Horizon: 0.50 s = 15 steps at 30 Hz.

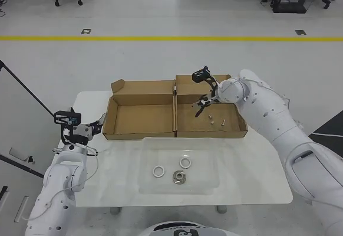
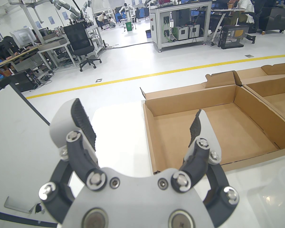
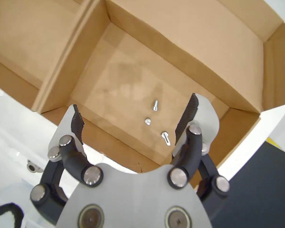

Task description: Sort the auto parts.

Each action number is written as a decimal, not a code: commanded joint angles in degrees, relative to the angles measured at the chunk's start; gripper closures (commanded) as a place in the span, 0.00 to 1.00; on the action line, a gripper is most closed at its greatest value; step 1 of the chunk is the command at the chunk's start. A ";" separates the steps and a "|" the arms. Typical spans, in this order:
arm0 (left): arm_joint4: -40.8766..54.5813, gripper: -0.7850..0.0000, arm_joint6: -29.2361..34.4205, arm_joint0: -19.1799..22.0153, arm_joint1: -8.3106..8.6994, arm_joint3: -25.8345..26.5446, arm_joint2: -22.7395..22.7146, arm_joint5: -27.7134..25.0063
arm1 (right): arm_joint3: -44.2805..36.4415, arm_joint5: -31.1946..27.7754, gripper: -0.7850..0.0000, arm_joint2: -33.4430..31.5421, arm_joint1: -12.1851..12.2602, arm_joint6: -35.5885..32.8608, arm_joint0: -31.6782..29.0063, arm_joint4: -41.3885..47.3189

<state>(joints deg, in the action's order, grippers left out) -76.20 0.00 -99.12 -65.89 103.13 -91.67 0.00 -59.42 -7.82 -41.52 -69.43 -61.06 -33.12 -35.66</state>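
Note:
Two open cardboard boxes stand side by side. The left box (image 1: 139, 118) (image 2: 228, 129) holds nothing. On the floor of the right box (image 1: 233, 112) (image 3: 123, 77) lie three small silver bolts (image 3: 155, 105) (image 1: 210, 123). My right gripper (image 3: 134, 104) (image 1: 202, 105) hangs open above that box, over the bolts, with nothing in it. A clear tray (image 1: 204, 171) in front holds two white rings (image 1: 158, 171) and a metal flange part (image 1: 179, 177) (image 3: 33, 168). My left gripper (image 2: 137, 109) (image 1: 96, 125) is open and empty, just outside the left box's outer wall.
The white table (image 1: 260, 177) has bare strips on either side of the tray. Box lid flaps (image 1: 148, 88) stand up along the far edge. A grey panel (image 1: 6, 112) stands off the table's left side.

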 commanded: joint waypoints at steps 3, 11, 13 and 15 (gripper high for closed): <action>0.00 0.00 0.00 0.00 0.00 0.00 0.00 0.00 | -12.77 -1.25 0.00 -9.73 3.80 -3.14 -6.17 3.75; 0.00 0.00 0.00 0.00 0.00 0.00 0.00 0.00 | -34.96 -2.95 0.00 -30.34 9.32 -9.41 -23.08 16.58; 0.00 0.00 0.00 0.00 0.00 0.00 0.00 0.00 | -38.49 -3.28 0.00 -34.87 10.19 -10.85 -26.95 19.97; 0.00 0.00 0.00 0.00 0.00 0.00 0.00 0.00 | -41.20 -3.54 0.00 -39.37 10.94 -12.11 -30.51 23.48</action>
<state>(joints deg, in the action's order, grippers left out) -76.20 0.00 -99.12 -65.89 103.13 -91.67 0.00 -98.99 -11.16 -77.69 -58.90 -72.39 -61.30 -14.56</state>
